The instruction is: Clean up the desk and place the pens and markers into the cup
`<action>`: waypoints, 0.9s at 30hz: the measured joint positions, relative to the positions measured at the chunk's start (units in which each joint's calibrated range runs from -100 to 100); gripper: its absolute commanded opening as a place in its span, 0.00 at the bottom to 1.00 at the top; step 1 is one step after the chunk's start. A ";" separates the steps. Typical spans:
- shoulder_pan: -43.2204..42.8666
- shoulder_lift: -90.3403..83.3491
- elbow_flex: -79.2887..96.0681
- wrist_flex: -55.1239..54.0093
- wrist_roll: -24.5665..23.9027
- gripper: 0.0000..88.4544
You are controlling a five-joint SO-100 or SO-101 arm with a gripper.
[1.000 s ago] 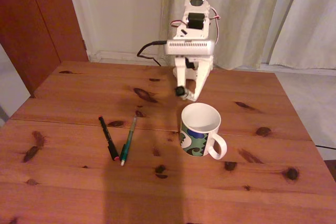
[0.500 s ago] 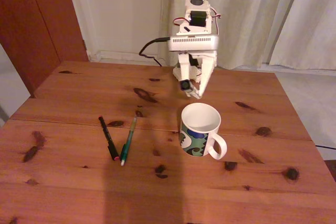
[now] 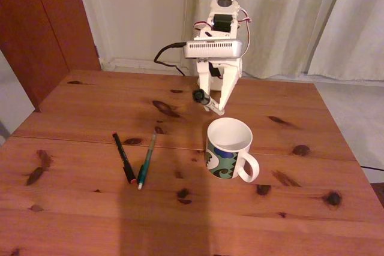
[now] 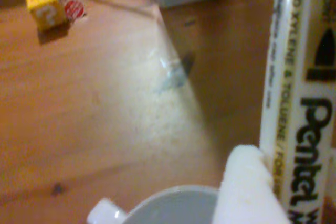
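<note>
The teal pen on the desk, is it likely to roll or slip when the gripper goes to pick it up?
The teal pen looks slim and round, lying flat on the smooth desk, so a sideways nudge could probably roll it. It lies close beside the black pen, which might get bumped too. It is probably stiff and light, but its narrow barrel may slip.

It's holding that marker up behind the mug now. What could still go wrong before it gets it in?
1. In the fixed view the tool hangs behind the mug, not over its opening, so a release now would likely drop the marker onto the desk.
2. Lowering without lining up could knock the marker's end against the rim and tip or shove the mug.
3. The black pen and green pen lie nearly touching, so picking one may nudge the other.
</note>
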 measured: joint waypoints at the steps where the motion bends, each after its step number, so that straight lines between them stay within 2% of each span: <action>1: 0.00 0.25 0.00 -0.91 0.00 0.01; 12: -0.22 6.27 0.00 -10.78 0.00 0.01; 27: -0.29 10.08 1.36 -11.86 0.00 0.01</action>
